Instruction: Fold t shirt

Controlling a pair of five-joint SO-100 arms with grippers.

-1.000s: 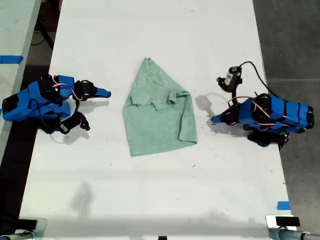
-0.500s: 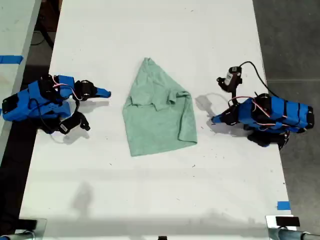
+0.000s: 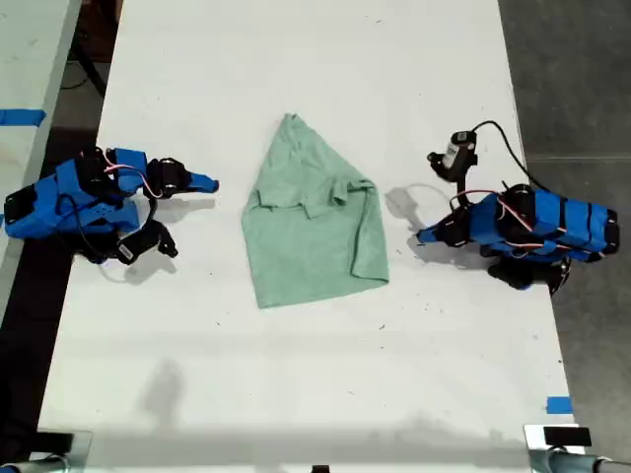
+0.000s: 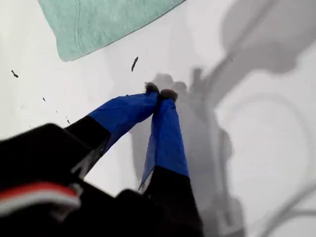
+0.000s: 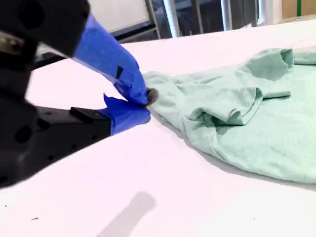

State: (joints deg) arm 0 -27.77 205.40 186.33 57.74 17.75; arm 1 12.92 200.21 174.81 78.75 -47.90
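Observation:
The pale mint-green t shirt (image 3: 311, 222) lies crumpled and partly folded in the middle of the white table (image 3: 296, 374), its narrow end pointing to the far side. My first gripper (image 3: 422, 236) is held shut above the table at the exterior view's right, a short gap from the shirt's edge. In the first wrist view its blue fingertips (image 4: 160, 91) meet, with a shirt corner (image 4: 98, 19) beyond them. My second gripper (image 3: 212, 184) sits shut at the exterior view's left, pointing at the shirt. Its tips (image 5: 145, 103) hold nothing, and the shirt (image 5: 247, 113) lies just ahead.
Black cables (image 3: 498, 138) and a small camera (image 3: 455, 155) rise from the first arm. Blue tape (image 3: 558, 405) marks the table's near corner at the exterior view's right. Another table (image 3: 25, 59) with blue tape stands at that view's left, across a dark gap.

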